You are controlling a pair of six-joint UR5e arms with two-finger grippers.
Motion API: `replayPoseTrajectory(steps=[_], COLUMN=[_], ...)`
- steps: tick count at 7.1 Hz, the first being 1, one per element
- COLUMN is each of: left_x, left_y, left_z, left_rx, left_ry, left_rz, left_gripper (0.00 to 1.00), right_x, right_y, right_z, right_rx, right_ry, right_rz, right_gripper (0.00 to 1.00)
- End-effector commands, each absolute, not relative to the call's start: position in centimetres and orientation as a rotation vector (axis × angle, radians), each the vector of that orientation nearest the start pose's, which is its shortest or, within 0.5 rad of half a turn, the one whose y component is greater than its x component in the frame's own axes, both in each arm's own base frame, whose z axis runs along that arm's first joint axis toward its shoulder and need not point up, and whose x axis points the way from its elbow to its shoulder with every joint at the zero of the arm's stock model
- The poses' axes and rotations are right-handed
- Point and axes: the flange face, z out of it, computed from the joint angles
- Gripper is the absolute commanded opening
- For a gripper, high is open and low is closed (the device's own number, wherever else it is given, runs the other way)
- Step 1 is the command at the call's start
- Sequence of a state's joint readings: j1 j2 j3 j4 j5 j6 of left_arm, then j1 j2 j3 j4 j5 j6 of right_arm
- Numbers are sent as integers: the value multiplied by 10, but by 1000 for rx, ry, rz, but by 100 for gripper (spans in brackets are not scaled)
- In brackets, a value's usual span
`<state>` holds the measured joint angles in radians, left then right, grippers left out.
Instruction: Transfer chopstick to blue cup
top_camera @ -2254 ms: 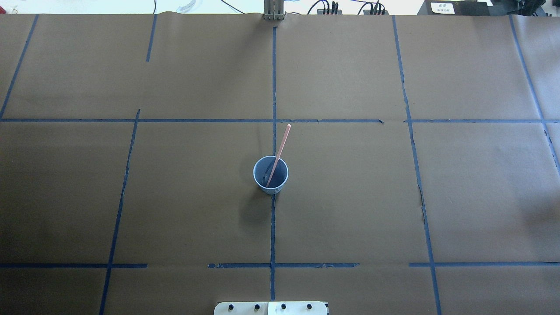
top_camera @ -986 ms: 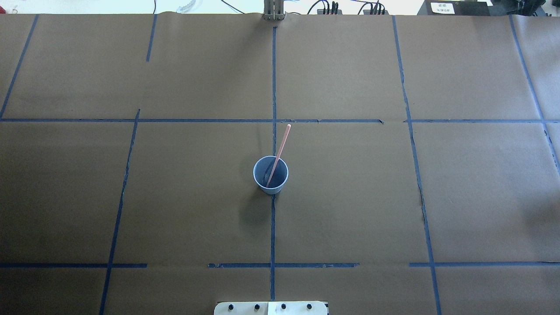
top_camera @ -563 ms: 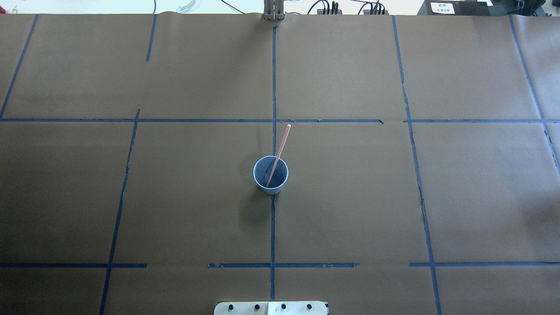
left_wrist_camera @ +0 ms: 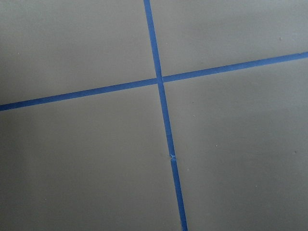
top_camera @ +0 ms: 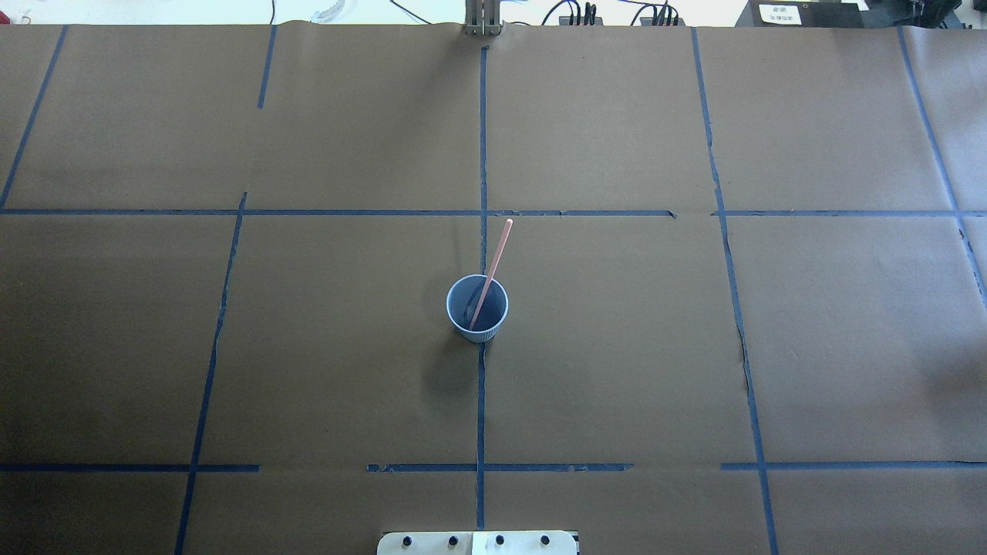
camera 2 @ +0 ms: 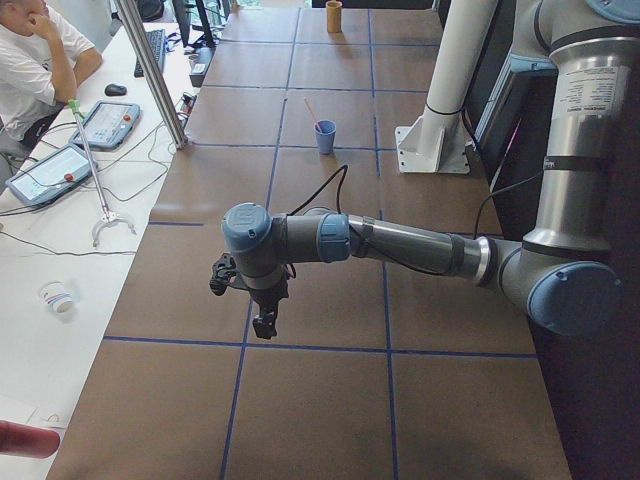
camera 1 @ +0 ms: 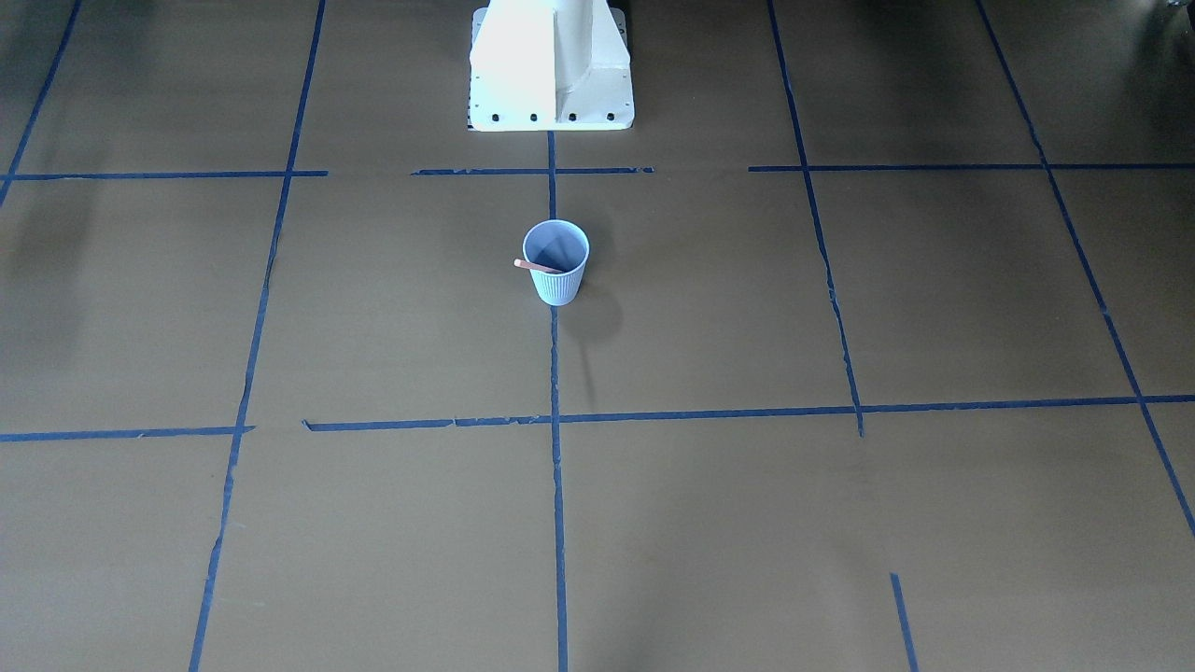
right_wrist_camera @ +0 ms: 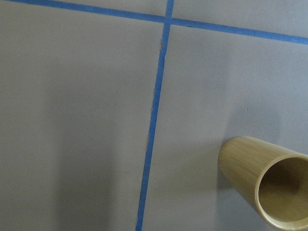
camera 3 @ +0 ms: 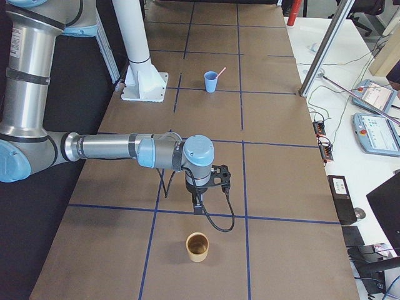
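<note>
The pale-blue ribbed cup [top_camera: 461,301] stands upright at the table's middle on a blue tape line; it also shows in the front view [camera 1: 557,287]. One pinkish-red chopstick [top_camera: 497,250] stands in the cup, leaning over its far rim; its tip shows in the front view [camera 1: 532,266]. Both arms are far from the cup, outside the overhead and front views. My left gripper [camera 2: 265,325] hangs over the table's left end and my right gripper [camera 3: 198,208] over the right end. I cannot tell whether either is open or shut.
A bamboo cup [camera 3: 198,246] stands empty just past my right gripper; it also shows in the right wrist view [right_wrist_camera: 262,185]. The white robot base [camera 1: 551,65] is on the near side of the blue cup. An operator [camera 2: 30,60] sits at a side bench with teach pendants.
</note>
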<state>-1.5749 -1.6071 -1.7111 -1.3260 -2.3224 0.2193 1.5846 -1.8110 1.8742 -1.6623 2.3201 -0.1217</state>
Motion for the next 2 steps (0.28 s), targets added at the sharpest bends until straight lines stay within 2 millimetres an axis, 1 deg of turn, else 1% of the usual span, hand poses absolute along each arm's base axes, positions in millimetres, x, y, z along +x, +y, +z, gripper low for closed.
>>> replayPoseTrajectory(steps=[1,2], left_x=[-68,-67], left_y=[-499,-502], left_z=[596,591], left_rx=[24,33], left_ry=[754,752], left_rz=[181,185], left_gripper=[100,100], right_x=[67,65], right_y=[-387,-395], right_z=[627,625], right_rx=[9,13], right_ry=[-814,-833], right_rz=[-27,-27], right_gripper=[100,100])
